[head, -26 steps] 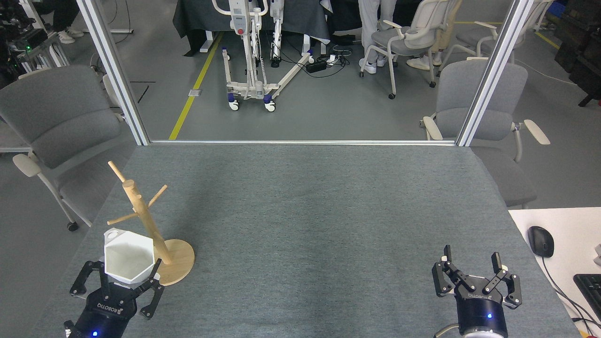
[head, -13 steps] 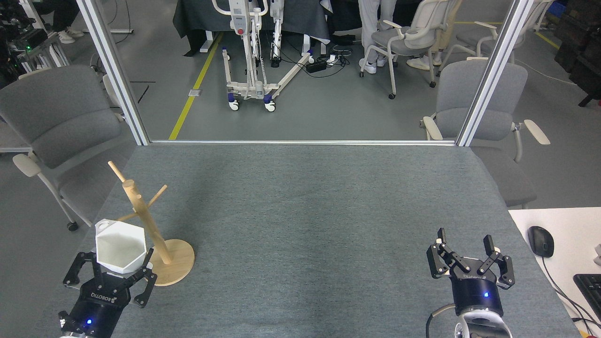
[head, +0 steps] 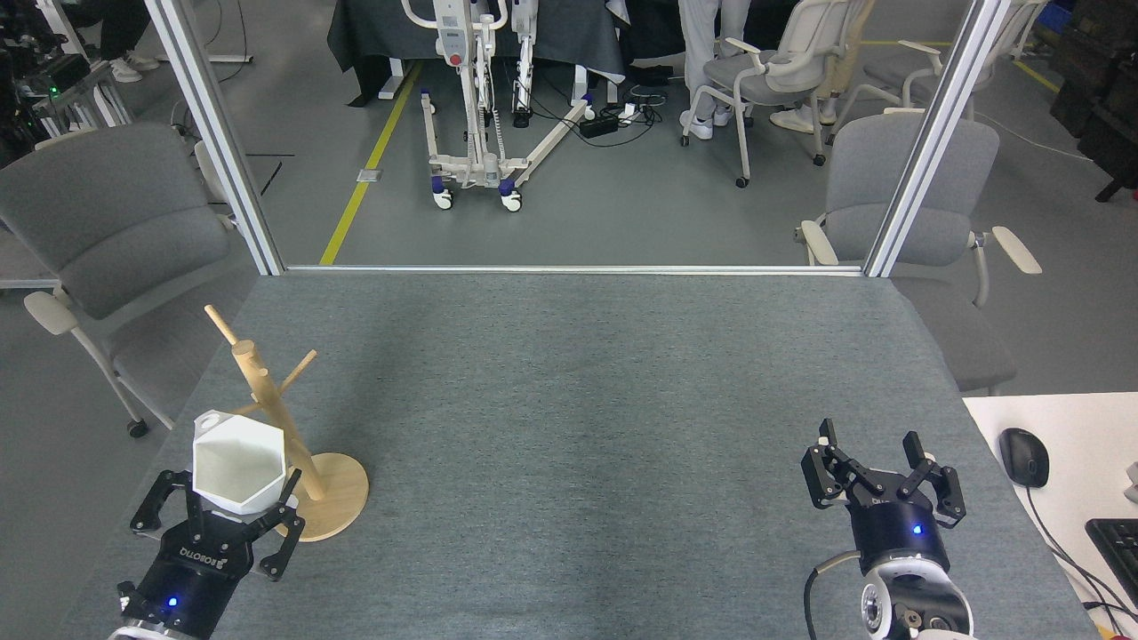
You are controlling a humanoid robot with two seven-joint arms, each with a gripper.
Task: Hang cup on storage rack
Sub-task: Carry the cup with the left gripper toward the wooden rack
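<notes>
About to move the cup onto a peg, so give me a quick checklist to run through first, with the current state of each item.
1. Left gripper shut on cup: ok.
2. Cup handle lined up with a peg: cannot tell.
3. Storage rack upright on table: ok.
4. Cup already hung: not ok, still held.
5. Right gripper open, well away from the rack: ok.

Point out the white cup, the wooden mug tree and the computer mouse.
white cup (head: 238, 462), head view, inner wall
wooden mug tree (head: 340, 498), head view, round base
computer mouse (head: 1024, 456), head view, top shell
</notes>
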